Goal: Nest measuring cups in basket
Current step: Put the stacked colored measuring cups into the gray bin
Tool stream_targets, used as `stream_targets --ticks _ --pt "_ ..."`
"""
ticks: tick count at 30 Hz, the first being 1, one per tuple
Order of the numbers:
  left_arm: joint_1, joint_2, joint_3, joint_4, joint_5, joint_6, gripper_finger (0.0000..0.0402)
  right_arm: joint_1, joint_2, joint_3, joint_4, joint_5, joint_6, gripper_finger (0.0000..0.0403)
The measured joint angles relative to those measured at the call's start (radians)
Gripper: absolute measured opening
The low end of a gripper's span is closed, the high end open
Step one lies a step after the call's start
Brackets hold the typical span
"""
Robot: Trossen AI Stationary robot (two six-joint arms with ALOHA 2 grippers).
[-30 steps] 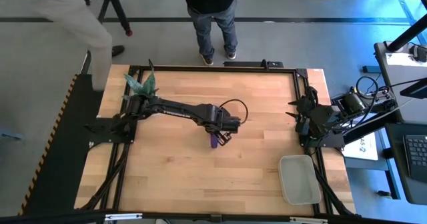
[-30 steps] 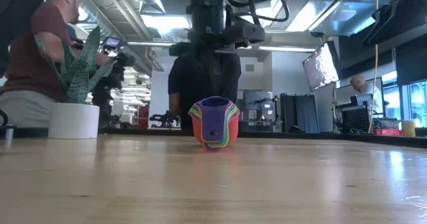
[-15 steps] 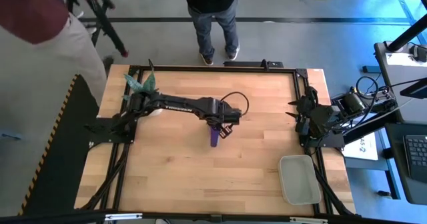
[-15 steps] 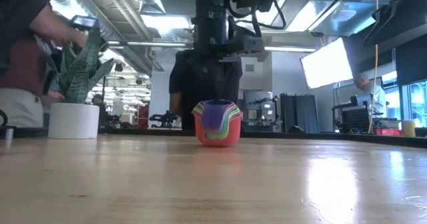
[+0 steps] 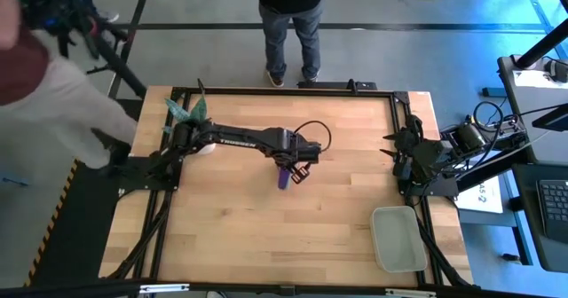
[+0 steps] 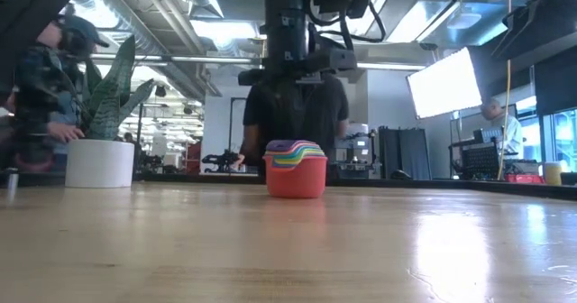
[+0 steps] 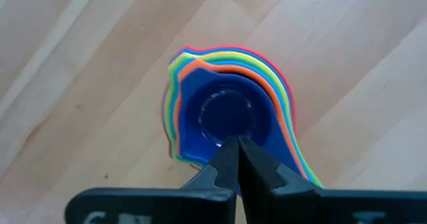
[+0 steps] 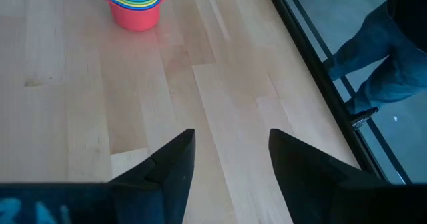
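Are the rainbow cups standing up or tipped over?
Standing up: the stack of cups sits flat on the table, openings facing upward.

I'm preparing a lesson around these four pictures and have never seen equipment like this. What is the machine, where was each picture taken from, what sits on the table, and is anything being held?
The machine is a robot with two dark jointed arms at a wooden table. One picture looks straight down from above, one looks level across the tabletop, and two come from cameras on the arms' wrists.

On the table stands a stack of measuring cups, coloured plastic cups nested inside one another. A translucent basket lies near one corner and a white plant pot near another.

The left gripper hangs just above the stack with its fingers shut, holding nothing. The right gripper waits at the table's edge, fingers apart and empty. People stand in the room beyond the table.
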Motion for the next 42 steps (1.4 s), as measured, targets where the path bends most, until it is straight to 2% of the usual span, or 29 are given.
stream_targets --ticks 5,9,11,16,20,23,26,30,33,37,42 --pt "-0.03 0.0 0.009 -0.007 0.036 -0.028 0.0008 0.0 0.0 0.0 0.0 0.0 0.0 0.0194" --pt "-0.055 0.0 0.086 -0.049 0.021 -0.026 0.0024 0.0 0.0 0.0 0.015 -0.008 -0.004 0.0194" --pt "-0.074 0.0 0.151 -0.077 -0.029 -0.006 0.0028 0.0 0.002 0.0 0.036 -0.042 -0.048 0.0194" --pt "-0.154 -0.001 0.329 -0.072 -0.209 0.156 0.003 0.0 0.03 0.0 0.137 -0.149 -0.225 0.0194" --pt "-0.233 -0.003 0.423 -0.001 -0.402 0.353 0.003 0.0 0.1 0.0 0.266 -0.187 -0.366 0.0194" --pt "-0.284 -0.003 0.449 0.1 -0.471 0.539 0.0034 -0.004 0.187 0.005 0.379 -0.187 -0.473 0.0194" --pt "-0.306 -0.003 0.454 0.168 -0.429 0.681 0.0038 -0.031 0.304 0.05 0.467 -0.189 -0.555 0.0194" --pt "-0.302 -0.003 0.454 0.165 -0.331 0.723 0.0048 -0.105 0.464 0.179 0.509 -0.207 -0.663 0.0195" --pt "-0.31 -0.003 0.44 0.146 -0.291 0.749 0.0062 -0.184 0.56 0.294 0.494 -0.285 -0.71 0.0201" --pt "-0.336 -0.021 0.437 -0.001 -0.268 0.691 0.0079 -0.297 0.643 0.408 0.461 -0.375 -0.78 0.022" --pt "-0.43 -0.049 0.439 -0.051 -0.236 0.591 0.0082 -0.408 0.73 0.456 0.482 -0.603 -0.839 0.0238"
